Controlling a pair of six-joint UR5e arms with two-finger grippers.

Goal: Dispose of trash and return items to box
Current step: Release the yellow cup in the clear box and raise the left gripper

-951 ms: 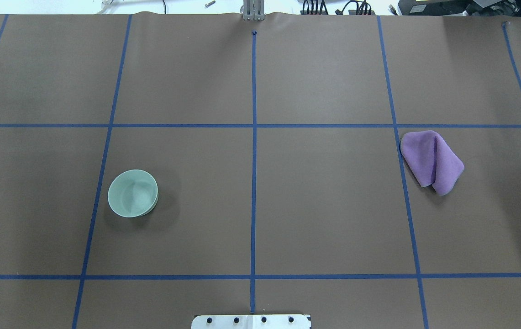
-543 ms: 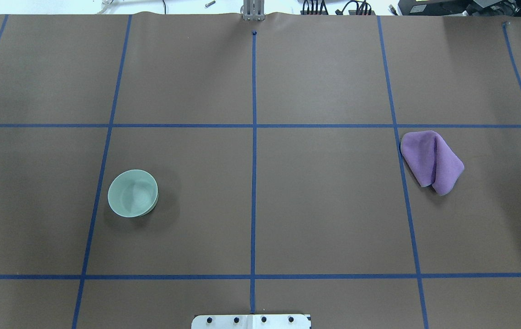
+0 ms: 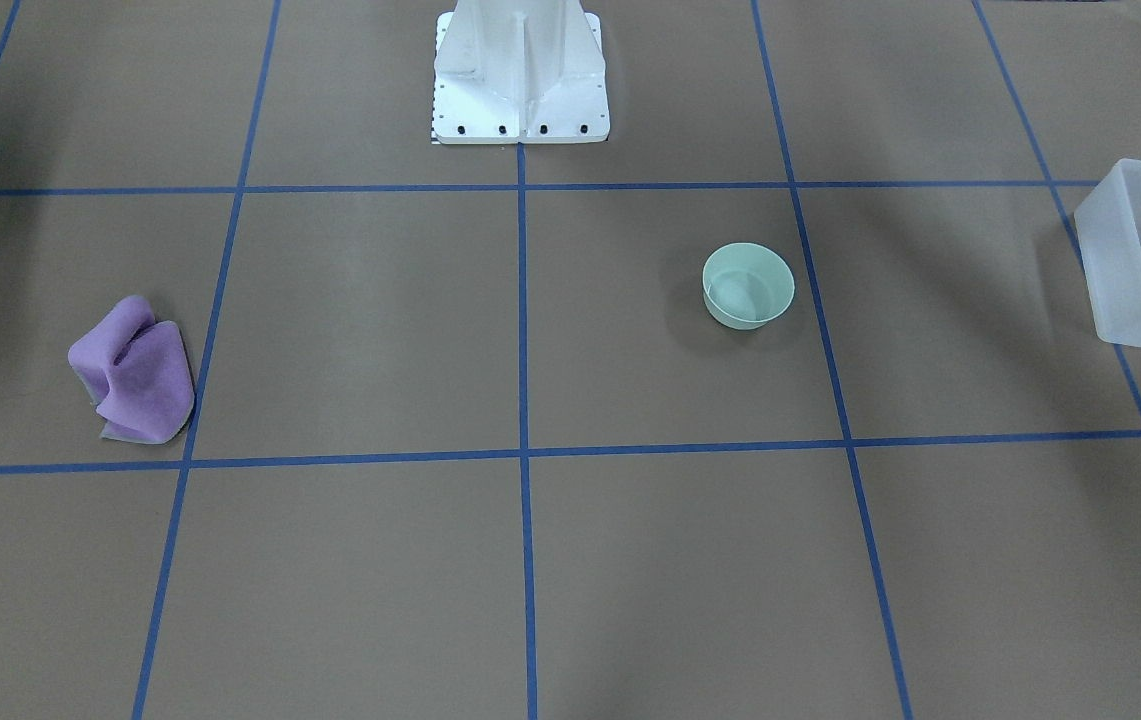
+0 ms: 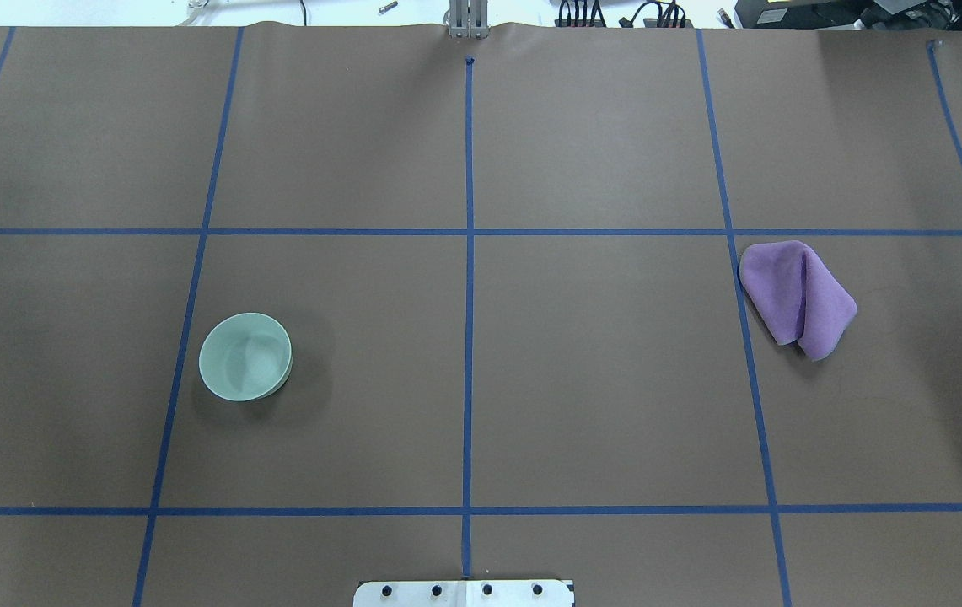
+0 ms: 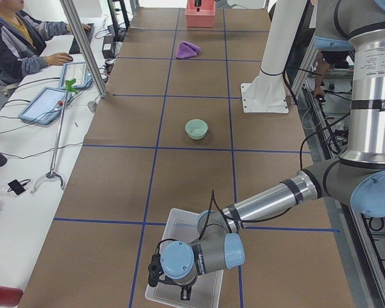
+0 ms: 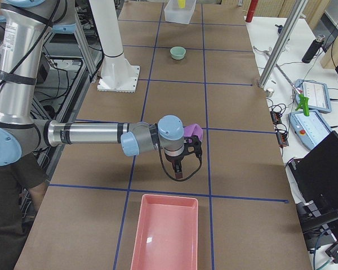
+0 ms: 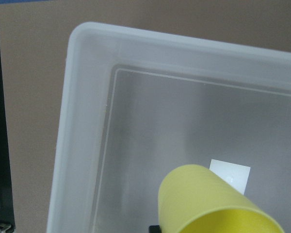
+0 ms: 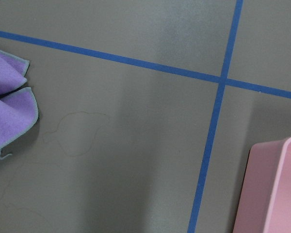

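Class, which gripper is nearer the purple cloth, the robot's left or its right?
Right. The right gripper hangs just beside the cloth; the left gripper is far away, over the tub.

Purple cloth (image 4: 797, 299); pink tray (image 6: 166, 225)

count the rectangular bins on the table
2: the frosted white tub at the end of the table on the robot's left, and the pink bin at the opposite end. No others show.
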